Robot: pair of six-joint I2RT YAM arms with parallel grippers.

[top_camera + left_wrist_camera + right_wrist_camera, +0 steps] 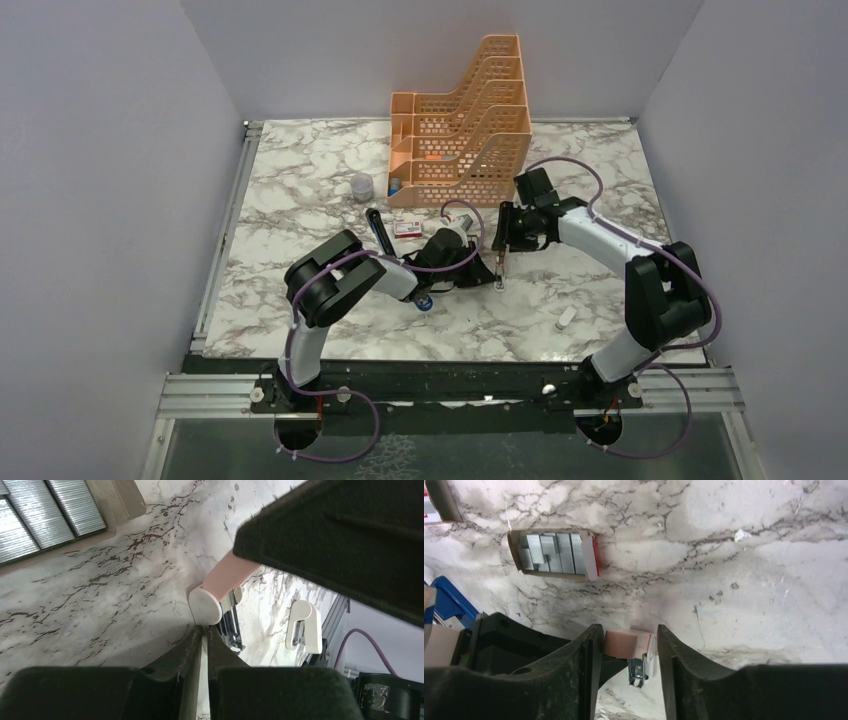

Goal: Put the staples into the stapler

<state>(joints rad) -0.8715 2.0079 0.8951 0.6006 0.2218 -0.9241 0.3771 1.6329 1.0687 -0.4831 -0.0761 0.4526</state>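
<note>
The staples are grey metal strips in a small open tray [555,554] with a red-and-white flap, also at the top left of the left wrist view [45,515]. Their red-and-white box [407,228] lies left of the grippers. Of the blue stapler only a corner [449,602] shows, and a blue bit [425,300] under my left forearm. My right gripper [630,635] [503,247] is open around a small pink block [621,644] [227,572] with a white end cap and a metal part beneath. My left gripper [205,627] [482,270] is shut, its tips against that cap.
An orange file rack [465,120] stands at the back centre. A small clear cup [361,186] sits to its left. A long black object [378,228] lies beside the box. A small white oblong piece [566,318] [302,625] lies near the right arm.
</note>
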